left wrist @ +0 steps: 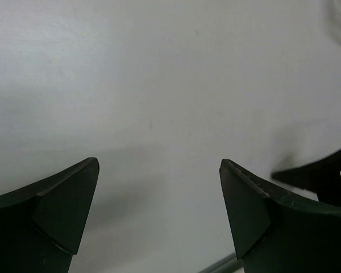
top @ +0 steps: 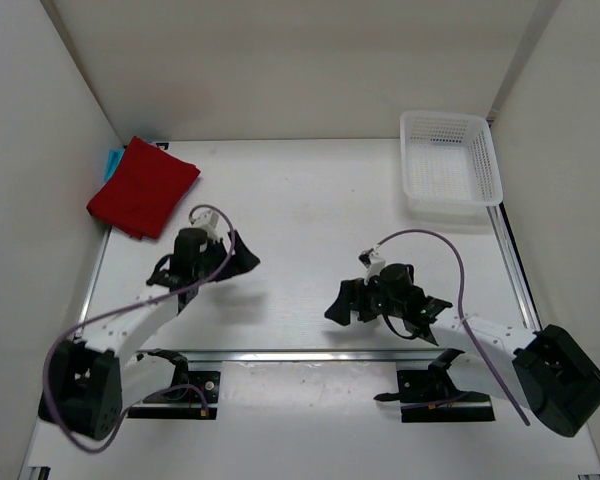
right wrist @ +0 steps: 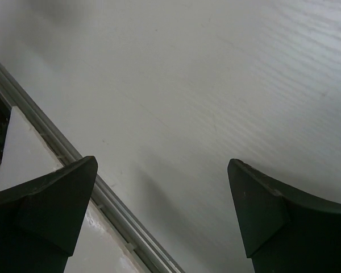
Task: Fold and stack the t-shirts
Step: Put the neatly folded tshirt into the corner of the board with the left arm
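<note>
1. Nearest us, the left gripper (left wrist: 159, 210) and right gripper (right wrist: 162, 213) hang over the bare table (top: 310, 200), jaws spread, grasping nothing.
2. Farther off, at the far left corner, we see the folded red t-shirt (top: 143, 187) stacked on a teal one (top: 113, 160).
3. Far right sits the white basket (top: 449, 163).

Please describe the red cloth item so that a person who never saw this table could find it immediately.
Look at the flat white table and go to its far left corner, against the left wall. There lies the deep red folded cloth t-shirt, a flat square turned like a diamond. A sliver of teal-turquoise cloth peeks from under its far left edge; the white lattice plastic basket stands at the opposite far corner.
</note>
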`<state>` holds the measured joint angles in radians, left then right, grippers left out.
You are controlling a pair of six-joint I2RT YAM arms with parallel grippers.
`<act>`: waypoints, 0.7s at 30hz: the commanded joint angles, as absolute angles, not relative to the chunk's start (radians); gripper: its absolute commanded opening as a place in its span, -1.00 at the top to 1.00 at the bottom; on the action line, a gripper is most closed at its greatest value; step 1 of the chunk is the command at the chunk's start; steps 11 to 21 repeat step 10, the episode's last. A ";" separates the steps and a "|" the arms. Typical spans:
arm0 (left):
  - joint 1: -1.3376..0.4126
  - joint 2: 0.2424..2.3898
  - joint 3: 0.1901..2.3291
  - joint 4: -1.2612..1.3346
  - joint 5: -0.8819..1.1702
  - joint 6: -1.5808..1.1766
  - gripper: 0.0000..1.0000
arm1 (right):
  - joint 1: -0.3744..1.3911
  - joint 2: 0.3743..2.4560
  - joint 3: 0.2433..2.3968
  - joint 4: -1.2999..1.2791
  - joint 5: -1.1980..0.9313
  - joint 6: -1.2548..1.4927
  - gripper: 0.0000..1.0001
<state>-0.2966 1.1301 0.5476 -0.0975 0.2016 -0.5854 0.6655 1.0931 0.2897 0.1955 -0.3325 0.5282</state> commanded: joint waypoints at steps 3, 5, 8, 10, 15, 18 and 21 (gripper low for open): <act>-0.341 0.846 0.323 -0.084 0.195 -0.615 -0.97 | 0.661 0.951 0.161 0.314 -0.253 0.563 -0.98; -0.313 0.784 0.273 -0.074 0.253 -0.618 -0.97 | 0.628 0.918 0.138 0.318 -0.249 0.551 -0.98; -0.273 0.724 0.256 -0.086 0.267 -0.611 -0.96 | 0.598 0.882 0.124 0.328 -0.229 0.535 -0.98; -0.268 0.733 0.265 -0.098 0.259 -0.601 -0.97 | 0.601 0.876 0.109 0.353 -0.222 0.528 -0.98; -0.268 0.733 0.265 -0.098 0.259 -0.601 -0.97 | 0.601 0.876 0.109 0.353 -0.222 0.528 -0.98; -0.268 0.733 0.265 -0.098 0.259 -0.601 -0.97 | 0.601 0.876 0.109 0.353 -0.222 0.528 -0.98; -0.268 0.733 0.265 -0.098 0.259 -0.601 -0.97 | 0.601 0.876 0.109 0.353 -0.222 0.528 -0.98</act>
